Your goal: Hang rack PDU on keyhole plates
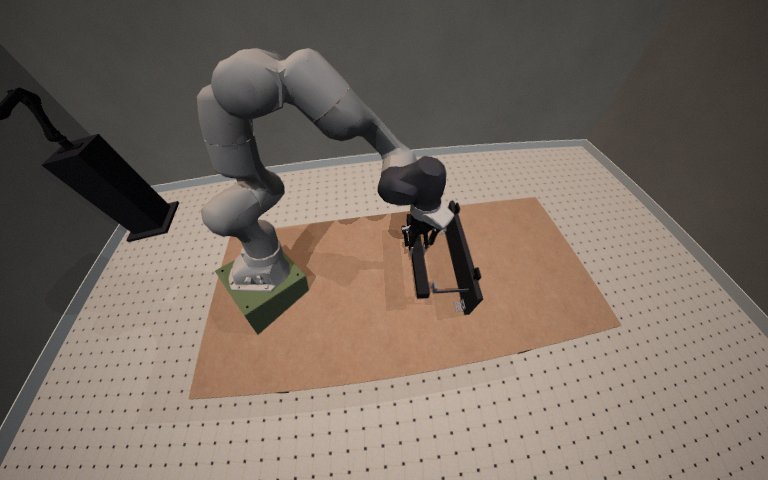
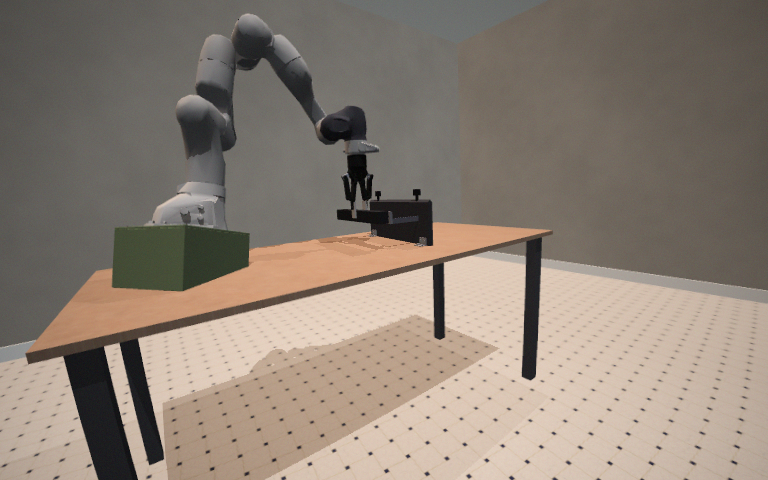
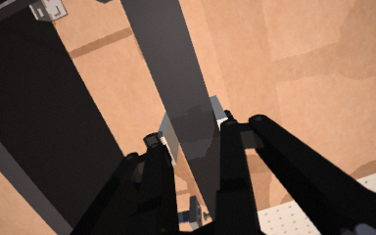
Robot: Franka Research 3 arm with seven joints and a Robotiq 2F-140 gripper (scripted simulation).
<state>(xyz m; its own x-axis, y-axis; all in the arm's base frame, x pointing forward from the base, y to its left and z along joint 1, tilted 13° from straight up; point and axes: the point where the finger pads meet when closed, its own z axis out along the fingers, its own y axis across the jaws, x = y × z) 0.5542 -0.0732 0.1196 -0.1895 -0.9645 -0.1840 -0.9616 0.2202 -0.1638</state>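
Fingers of the black two-finger gripper (image 3: 192, 134) are clenched on the long, dark grey bar-shaped rack PDU (image 3: 168, 64), pale pads pressed to its two long sides near one end. In the wrist view, from left to right, a tall black upright panel (image 3: 49, 122) is seen just beside the PDU, then the left finger, the grey bar running away from the camera between the fingers, and the right finger (image 3: 230, 162). The PDU is held above the tan wooden table top (image 3: 304, 73), with its shadow falling on the wood below.

From the top view, the grey arm (image 1: 249, 113) is seen rising from a green box-shaped base (image 1: 266, 294) at the left; further right, the gripper (image 1: 420, 236) grips the PDU (image 1: 419, 274), which lies roughly parallel to the black panel (image 1: 465, 263) and near it — a thin grey rod (image 1: 450, 289) spans the gap at their near ends. Whether the back buttons meet any slot cannot be told.

In the exterior view the PDU (image 2: 362, 215) is carried roughly level — just off the table (image 2: 317, 266), in front of the panel (image 2: 404, 219).
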